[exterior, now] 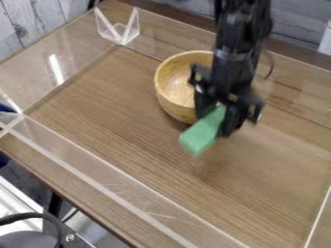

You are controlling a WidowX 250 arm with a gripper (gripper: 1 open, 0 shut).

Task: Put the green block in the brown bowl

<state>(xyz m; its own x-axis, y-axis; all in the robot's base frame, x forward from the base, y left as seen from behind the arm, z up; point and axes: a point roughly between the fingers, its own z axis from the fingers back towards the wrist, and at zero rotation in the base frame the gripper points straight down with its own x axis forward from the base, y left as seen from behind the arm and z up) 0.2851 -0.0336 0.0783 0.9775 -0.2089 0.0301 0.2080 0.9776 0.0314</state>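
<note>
The green block (204,133), a bright-green bar, hangs tilted above the wooden table with its upper end between my gripper's (223,113) fingers. The gripper points down and is shut on that end. The block's lower end is clear of the table. The brown bowl (181,85), round light wood with thick walls, sits just behind and left of the gripper, with part of its right rim hidden by the black arm. The image of the arm is slightly blurred.
A low clear plastic wall (52,68) borders the wooden table (116,136) on the left and front. A clear plastic stand (118,26) sits at the back left corner.
</note>
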